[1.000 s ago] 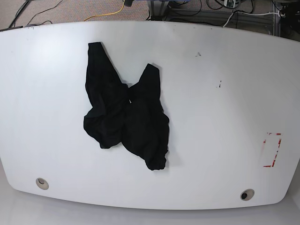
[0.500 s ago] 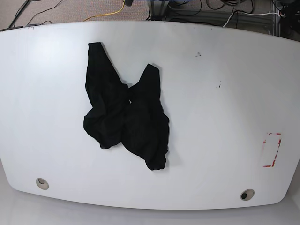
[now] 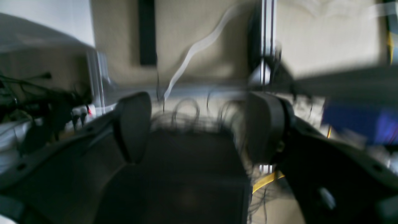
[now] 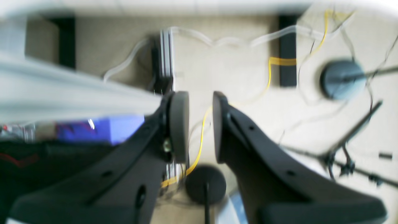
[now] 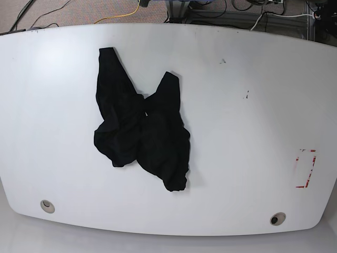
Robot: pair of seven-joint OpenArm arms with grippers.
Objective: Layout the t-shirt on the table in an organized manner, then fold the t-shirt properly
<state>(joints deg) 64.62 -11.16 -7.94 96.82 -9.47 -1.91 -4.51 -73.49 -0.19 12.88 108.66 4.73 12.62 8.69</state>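
1. Since the earlier base pictures nothing on the table has shifted; the t-shirt lies in the same crumpled heap.
2. It sits left of centre, bunched, no print showing: neither laid out nor folded, so all the work remains.
3. Bare tabletop surrounds it, widest toward the red tape rectangle.
4. The left gripper has its fingers wide apart, empty; the right gripper has its fingers nearly together, a narrow gap between, holding nothing.

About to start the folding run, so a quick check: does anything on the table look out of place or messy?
Yes: the t-shirt lies crumpled in a bunched heap left of the middle of the table, twisted, with two ends poking toward the far edge instead of spread flat. Neither gripper touches it. Nothing looks spilled or damaged.
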